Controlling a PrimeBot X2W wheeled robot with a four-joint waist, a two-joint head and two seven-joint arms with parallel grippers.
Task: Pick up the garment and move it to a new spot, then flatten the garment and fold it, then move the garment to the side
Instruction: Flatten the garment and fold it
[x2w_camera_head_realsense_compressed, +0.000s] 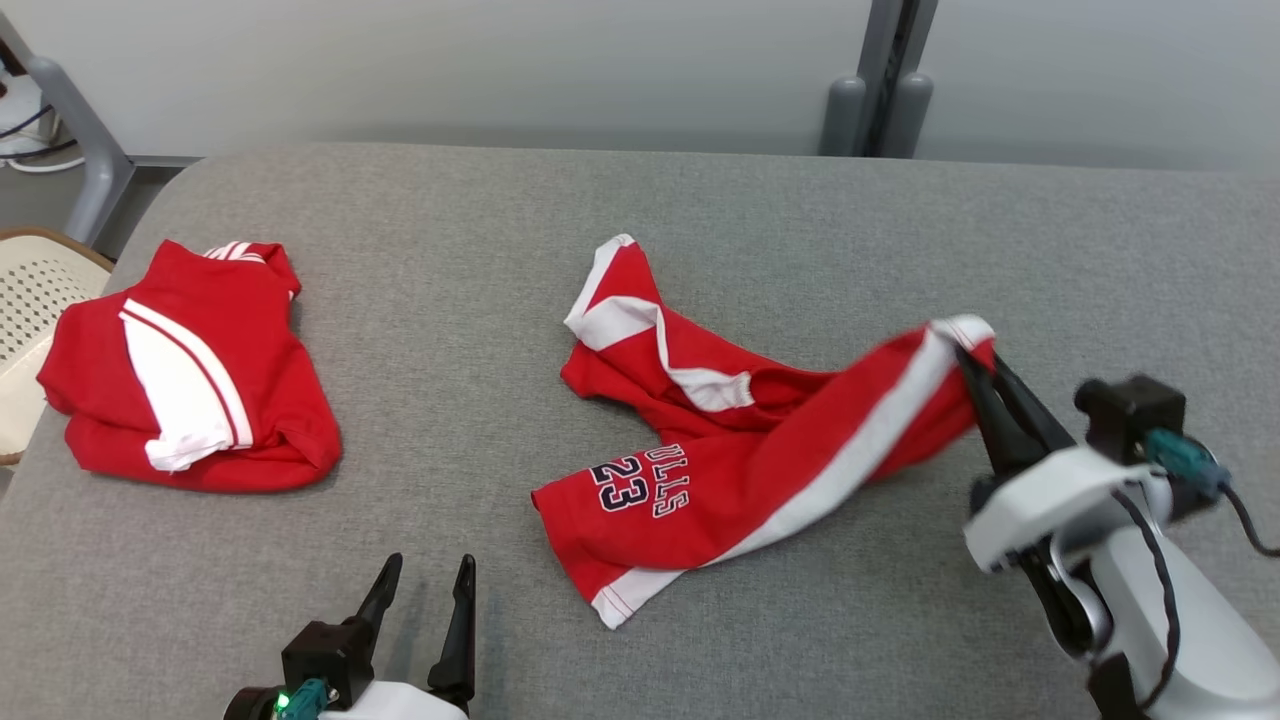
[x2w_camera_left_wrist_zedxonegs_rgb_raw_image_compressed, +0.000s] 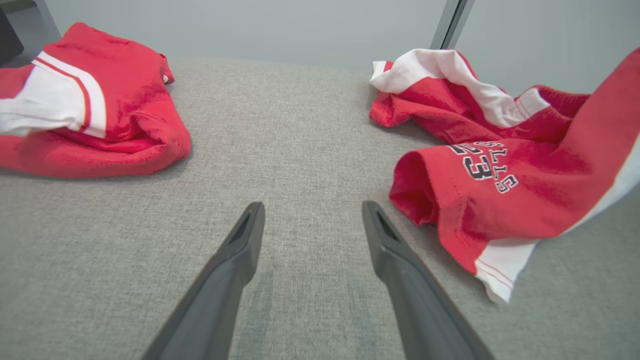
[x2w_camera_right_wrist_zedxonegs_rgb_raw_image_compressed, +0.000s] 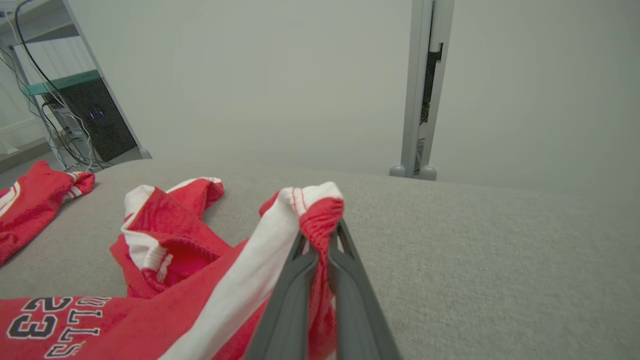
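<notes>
Right gripper (x2w_camera_head_realsense_compressed: 978, 365): clamped on the garment (x2w_camera_head_realsense_compressed: 760, 450) at its striped end, toward the desk's (x2w_camera_head_realsense_compressed: 700, 220) right edge.
Left gripper (x2w_camera_head_realsense_compressed: 430, 562): open, empty, at the near edge.
Garment: crumpled mid-desk.
Risk: I fear my thin pinch slipping if the dragged cloth snags.

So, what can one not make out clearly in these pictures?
- Lettering on the crumpled garment: head view, a fold hides its first letters.
- Its end held in the right gripper: head view, blurred.
- Folded garment: left wrist view, the left edge cuts it off.
- Pale perforated object: head view, cut by the left edge; unidentifiable.
</notes>
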